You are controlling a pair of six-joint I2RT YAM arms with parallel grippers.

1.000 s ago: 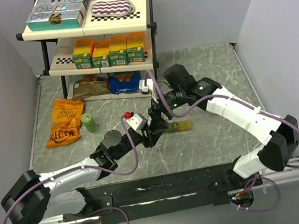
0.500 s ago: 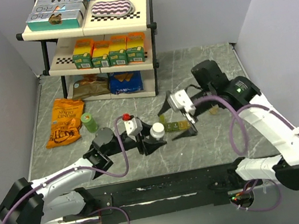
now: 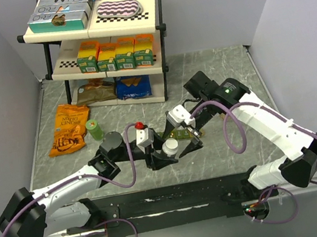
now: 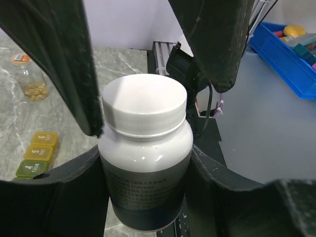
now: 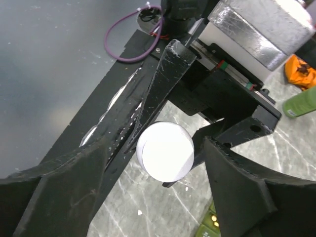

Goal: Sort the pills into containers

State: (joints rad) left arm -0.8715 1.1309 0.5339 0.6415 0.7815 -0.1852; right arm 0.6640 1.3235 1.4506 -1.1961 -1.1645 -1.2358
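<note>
A pill bottle (image 4: 145,168) with a white cap (image 3: 170,146) and a dark label stands upright in my left gripper (image 4: 145,197), which is shut on its body. My right gripper (image 5: 163,148) is open above it, one finger on each side of the cap (image 5: 165,150), with gaps showing on both sides. In the top view the right gripper (image 3: 178,137) hangs over the bottle. The containers are a strip of olive and yellow compartments (image 4: 33,154) on the table just behind the bottle. They are mostly hidden by the grippers in the top view (image 3: 181,133) and show at the right wrist view's bottom edge (image 5: 210,223).
A small glass jar (image 4: 32,79) with yellowish contents stands further back on the table. A green bottle (image 3: 95,129) and an orange snack bag (image 3: 69,129) lie at the left. A three-tier shelf rack (image 3: 101,39) with boxes and bags stands at the back.
The right gripper first pulled away to the right, then came back left and now straddles the bottle cap. The left gripper stayed shut on the bottle and shifted it slightly toward me.
</note>
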